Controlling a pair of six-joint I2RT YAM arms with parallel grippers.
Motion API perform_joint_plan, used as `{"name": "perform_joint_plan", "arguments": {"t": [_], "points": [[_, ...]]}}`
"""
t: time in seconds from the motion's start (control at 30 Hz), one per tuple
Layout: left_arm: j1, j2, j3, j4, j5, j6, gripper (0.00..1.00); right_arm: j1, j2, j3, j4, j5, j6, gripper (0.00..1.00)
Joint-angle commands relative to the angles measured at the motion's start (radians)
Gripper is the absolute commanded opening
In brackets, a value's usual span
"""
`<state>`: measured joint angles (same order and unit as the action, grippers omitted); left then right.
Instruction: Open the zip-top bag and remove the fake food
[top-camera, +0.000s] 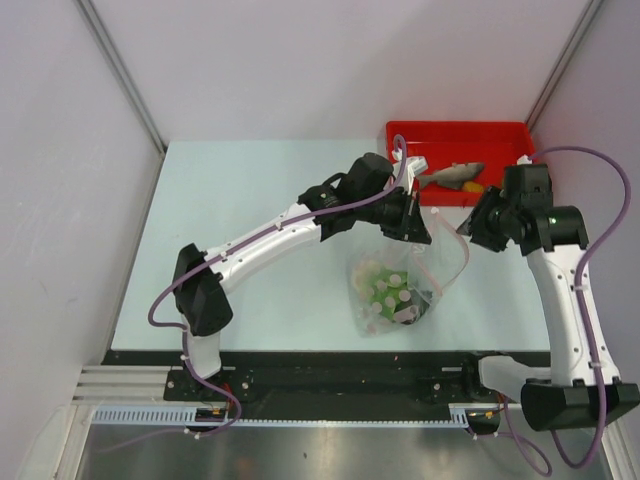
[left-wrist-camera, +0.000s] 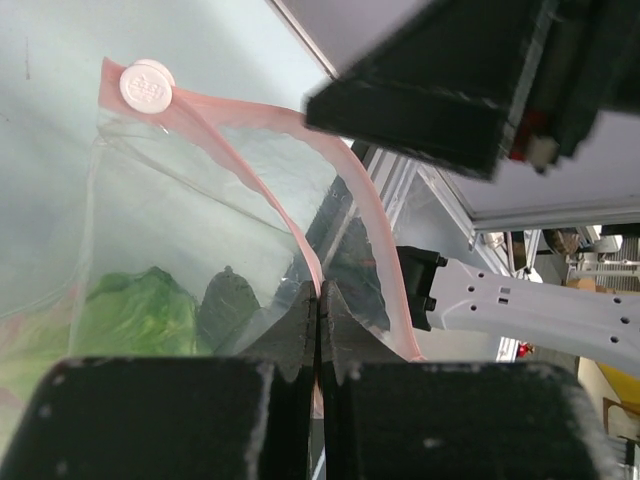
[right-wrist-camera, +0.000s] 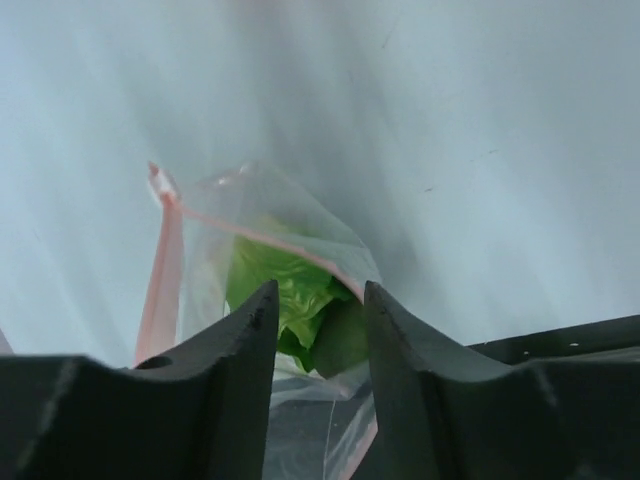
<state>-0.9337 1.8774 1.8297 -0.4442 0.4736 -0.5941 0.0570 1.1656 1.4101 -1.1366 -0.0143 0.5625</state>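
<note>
here left gripper (left-wrist-camera: 318, 300) pinches the zip-top bag (left-wrist-camera: 180, 220) rim — right gripper (right-wrist-camera: 320, 300) hovers above, jaws apart

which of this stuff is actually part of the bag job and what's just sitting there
Part of the job: zip-top bag, its pink strip pinched by the left gripper; green fake food inside it; right gripper, open, facing the bag's mouth.
Just there: red tray; grey fish, lying in it; table.
</note>
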Motion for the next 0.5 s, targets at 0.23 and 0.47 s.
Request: {"name": "perform_joint_plan", "arguments": {"t": [0.23, 0.47], "points": [[-0.014, -0.009, 0.077, 0.062, 0.000, -0.030, 0.00, 0.150, -0.093, -0.049, 0.041, -0.147, -0.052, 0.19], [-0.031, -0.008, 0.091, 0.070, -0.001, -0.035, 0.00, 0.165, -0.057, -0.206, 0.166, -0.228, 0.008, 0.19]]}}
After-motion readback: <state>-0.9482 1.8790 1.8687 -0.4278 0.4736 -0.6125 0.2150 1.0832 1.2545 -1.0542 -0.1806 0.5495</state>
